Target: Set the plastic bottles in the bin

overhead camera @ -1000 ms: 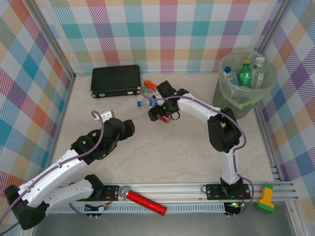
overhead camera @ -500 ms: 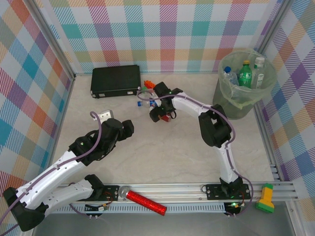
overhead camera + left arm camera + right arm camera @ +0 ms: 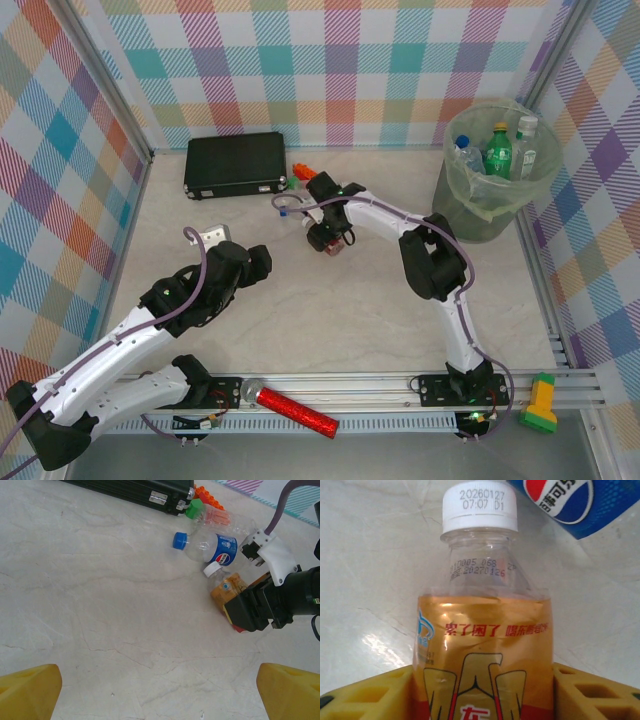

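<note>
Between the yellow pads [image 3: 370, 692] of my right gripper [image 3: 482, 680] lies a plastic bottle [image 3: 482, 630] with a yellow label and a white cap. The gripper is still closing on it. From above, that gripper [image 3: 326, 237] is low on the table right of the black case. Beside it lie a blue-capped, blue-labelled bottle [image 3: 210, 546] and a clear bottle [image 3: 222, 517]. My left gripper [image 3: 160, 700] hangs open over bare table, well short of them. The bin [image 3: 470, 200], far right, holds a green bottle [image 3: 497, 150] and two clear ones.
A flat black case [image 3: 235, 163] lies at the back left, with orange toy bricks [image 3: 303, 172] at its right end. A red glittery cylinder [image 3: 295, 408] rests on the front rail. A yellow and green block [image 3: 540, 405] sits at the front right.
My right gripper has come down a little onto the yellow-labelled bottle and is closing on it. The left arm has barely moved.
</note>
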You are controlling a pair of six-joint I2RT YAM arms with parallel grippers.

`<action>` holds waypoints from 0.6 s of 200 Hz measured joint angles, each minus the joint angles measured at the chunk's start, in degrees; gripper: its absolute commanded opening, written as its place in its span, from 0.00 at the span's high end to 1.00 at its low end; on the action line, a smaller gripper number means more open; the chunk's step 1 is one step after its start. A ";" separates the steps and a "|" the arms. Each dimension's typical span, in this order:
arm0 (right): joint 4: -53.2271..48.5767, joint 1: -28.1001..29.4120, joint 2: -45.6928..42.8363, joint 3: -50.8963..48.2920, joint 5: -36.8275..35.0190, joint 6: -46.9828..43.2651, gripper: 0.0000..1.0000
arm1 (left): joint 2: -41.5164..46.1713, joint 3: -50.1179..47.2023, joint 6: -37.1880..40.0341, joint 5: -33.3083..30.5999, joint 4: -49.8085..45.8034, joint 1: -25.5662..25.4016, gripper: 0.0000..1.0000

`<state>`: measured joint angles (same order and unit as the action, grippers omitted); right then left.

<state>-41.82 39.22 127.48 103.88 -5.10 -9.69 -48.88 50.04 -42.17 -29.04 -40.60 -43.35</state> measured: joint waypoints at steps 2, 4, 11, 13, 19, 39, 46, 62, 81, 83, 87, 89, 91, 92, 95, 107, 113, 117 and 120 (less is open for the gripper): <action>-0.02 0.04 0.00 0.00 0.04 0.04 0.43 | 0.00 0.00 0.00 0.00 -0.02 0.00 0.00; -0.04 0.11 0.00 0.00 0.13 0.00 0.43 | 0.00 0.00 0.00 0.00 -0.04 0.00 0.00; -0.07 0.26 0.00 0.00 0.35 0.00 0.43 | 0.02 0.00 0.00 0.00 -0.07 0.00 0.00; -0.07 0.28 -0.02 0.00 0.46 0.00 0.43 | 0.04 0.00 0.00 0.00 -0.09 0.00 0.00; -0.07 0.44 -0.04 0.00 0.74 0.00 0.43 | 0.15 0.00 0.00 0.00 -0.15 0.00 0.00; -0.31 0.85 -0.48 -0.24 1.27 0.13 0.43 | 1.05 0.00 0.00 -0.02 -0.39 0.00 0.00; -0.33 1.01 -1.01 -0.70 1.29 0.24 0.43 | 1.38 0.00 0.00 -0.02 -0.50 0.00 0.00; -0.48 1.40 -3.50 -2.38 1.51 0.70 0.43 | 1.92 0.02 0.00 -0.02 -0.98 0.00 0.00; -0.52 1.70 -8.68 -4.83 1.66 1.55 0.43 | 2.32 0.02 0.00 -0.02 -1.38 0.00 0.01; -0.55 1.73 -9.29 -5.03 1.70 1.62 0.43 | 2.36 0.02 0.00 -0.02 -1.36 0.00 0.01; -0.68 1.75 -10.71 -5.31 1.66 1.77 0.44 | 2.43 0.02 0.02 -0.02 -1.36 0.00 0.00; -0.68 1.75 -11.37 -5.46 1.70 1.81 0.44 | 2.43 0.02 0.00 -0.02 -1.36 0.00 0.01; -0.70 1.75 -11.82 -5.53 1.68 1.90 0.44 | 2.49 0.02 0.02 0.00 -1.36 0.00 0.00; -0.70 1.75 -12.09 -5.55 1.68 1.92 0.44 | 2.51 0.02 0.02 0.00 -1.36 0.00 0.00; -0.72 1.75 -13.22 -5.68 1.64 1.97 0.44 | 2.56 0.02 0.04 0.00 -1.36 0.00 0.00; -0.68 1.75 -17.07 -5.86 1.38 2.23 0.45 | 2.84 0.02 0.33 0.04 -1.31 0.00 0.00; -0.70 1.73 -19.04 -5.86 1.11 2.38 0.45 | 2.99 0.02 0.55 0.07 -1.31 0.00 0.00; -0.68 1.73 -20.28 -5.90 0.98 2.49 0.45 | 3.13 0.02 0.81 0.22 -1.29 0.00 0.00; -0.70 1.73 -21.22 -5.90 0.85 2.60 0.45 | 3.23 0.02 0.94 0.33 -1.27 0.00 0.00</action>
<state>-42.52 40.95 106.26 97.97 -4.25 -7.09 -45.65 50.06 -41.23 -28.71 -41.87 -43.35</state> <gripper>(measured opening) 0.562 0.996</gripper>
